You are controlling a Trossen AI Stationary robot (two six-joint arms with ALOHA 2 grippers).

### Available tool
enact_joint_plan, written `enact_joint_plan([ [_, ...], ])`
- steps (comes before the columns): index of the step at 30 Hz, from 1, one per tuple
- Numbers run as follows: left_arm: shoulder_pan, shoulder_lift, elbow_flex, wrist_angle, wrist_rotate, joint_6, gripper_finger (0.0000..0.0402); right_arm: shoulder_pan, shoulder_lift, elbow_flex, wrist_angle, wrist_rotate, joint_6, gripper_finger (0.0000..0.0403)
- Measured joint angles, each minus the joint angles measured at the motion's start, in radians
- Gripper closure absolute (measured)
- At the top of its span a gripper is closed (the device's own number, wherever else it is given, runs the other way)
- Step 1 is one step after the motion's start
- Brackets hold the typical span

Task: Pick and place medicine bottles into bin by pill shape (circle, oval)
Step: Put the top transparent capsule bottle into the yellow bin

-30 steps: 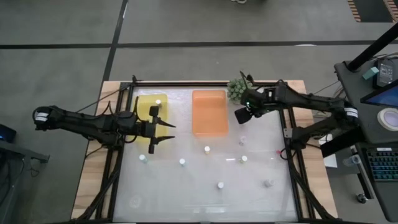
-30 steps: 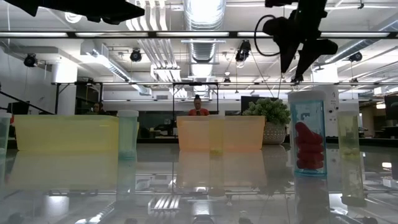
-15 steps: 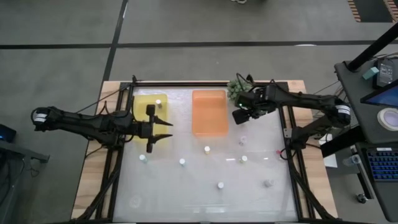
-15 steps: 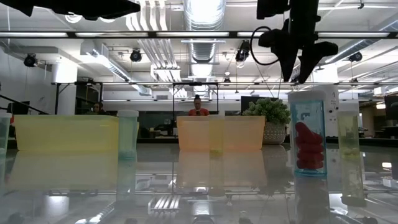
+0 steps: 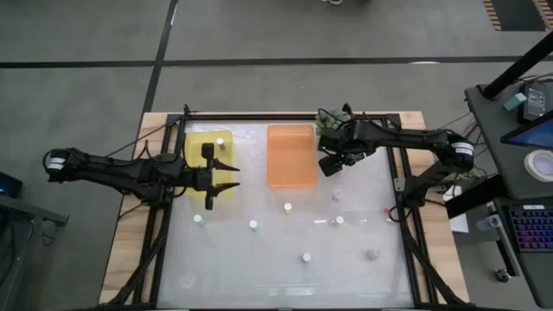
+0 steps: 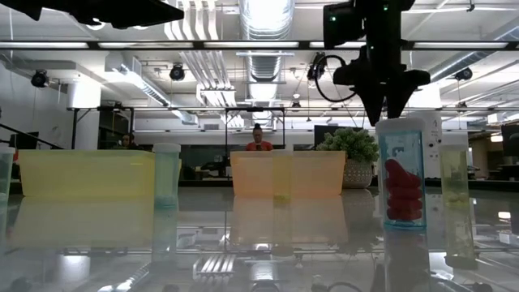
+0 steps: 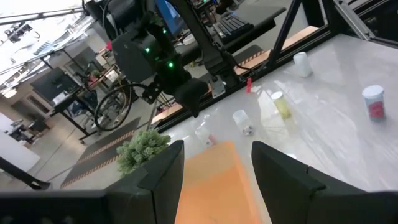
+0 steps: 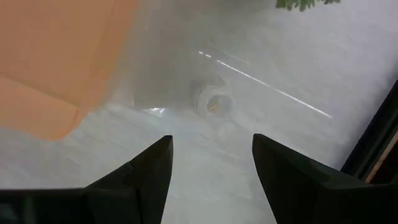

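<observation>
Both jaws stand open and empty: the right gripper (image 5: 327, 165) hangs beside the orange bin (image 5: 290, 155), lined up above a small bottle (image 8: 213, 99) on the bench (image 5: 346, 250), seemingly for picking; the left gripper (image 5: 226, 177) waits by the yellow bin (image 5: 200, 142).

This is a robotics lab or industrial workspace set in a large open hall. Exposed silver ventilation ducts (image 6: 261, 61) and long strip lights (image 6: 259, 12) run across the bare ceiling, above glass-walled rooms at the back. The grey concrete floor (image 5: 259, 30) carries dark marking lines. A glossy white table (image 5: 285, 250) in a black metal frame (image 5: 164, 233) stands beside a computer desk with a black keyboard (image 5: 529, 226).
</observation>
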Motion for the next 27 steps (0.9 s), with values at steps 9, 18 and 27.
enact_joint_plan([
  [9, 0.000, 0.000, 0.000, -0.002, -0.004, 0.000, 0.0228, -0.034, 0.054, 0.000, -0.001, -0.012, 0.052, 0.0186],
  [18, 0.000, 0.000, -0.001, -0.002, -0.004, 0.002, 0.0228, -0.079, 0.071, 0.000, 0.002, -0.017, 0.015, 0.0101],
  [27, 0.000, 0.000, -0.001, -0.002, -0.023, 0.005, 0.0228, -0.083, 0.072, -0.027, 0.034, -0.017, 0.004, 0.0097],
])
